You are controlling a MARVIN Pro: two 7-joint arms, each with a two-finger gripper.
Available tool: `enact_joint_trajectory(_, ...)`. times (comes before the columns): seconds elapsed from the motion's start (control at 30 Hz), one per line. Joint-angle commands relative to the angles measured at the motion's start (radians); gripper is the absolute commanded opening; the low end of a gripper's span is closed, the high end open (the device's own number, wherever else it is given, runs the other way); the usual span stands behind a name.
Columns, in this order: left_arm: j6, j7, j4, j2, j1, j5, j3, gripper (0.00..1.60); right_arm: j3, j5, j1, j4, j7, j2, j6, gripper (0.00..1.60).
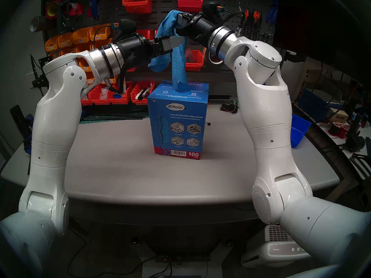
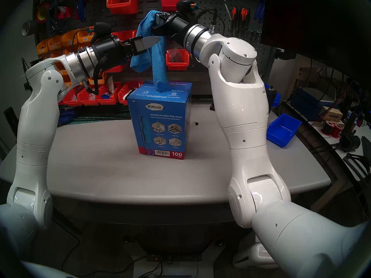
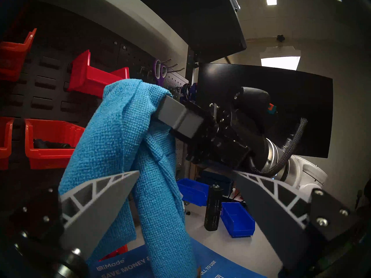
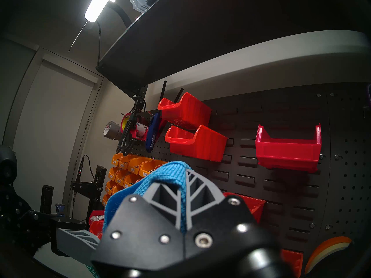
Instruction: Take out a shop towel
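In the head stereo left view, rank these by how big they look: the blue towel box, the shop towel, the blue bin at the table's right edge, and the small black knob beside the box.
1. Towel box.
2. Shop towel, its lower end in the box slot.
3. Blue bin, partly hidden by the right arm, so unsure.
4. Black knob, smallest.

Both arms raised; right jaws clamped, left jaws apart.

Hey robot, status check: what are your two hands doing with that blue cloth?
Right gripper shut on shop towel. Left gripper open, straddling it. Towel's tail still in box. Nothing blocking.
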Motion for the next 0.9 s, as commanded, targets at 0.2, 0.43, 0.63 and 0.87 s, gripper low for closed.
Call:
enact_joint_trajectory(0.2,-0.013,-0.073,-0.018,0.025,-0.022,0.011,0.014,1.60,0.003,-0.003,0.030,-0.027,0.001,-0.001,-0.011,0.00)
enact_joint_trajectory(0.43,-0.043,-0.117,-0.024,0.053,0.017,0.055,0.048,1.60,0.003,-0.003,0.030,-0.027,0.001,-0.001,-0.011,0.00)
enact_joint_trajectory(0.63,-0.074,-0.137,-0.004,0.064,0.019,0.093,0.073,1.60,0.003,-0.003,0.030,-0.027,0.001,-0.001,-0.011,0.00)
enact_joint_trajectory(0.87,-0.092,-0.150,0.005,0.060,0.018,0.108,0.076,1.60,0.003,-0.003,0.030,-0.027,0.001,-0.001,-0.011,0.00)
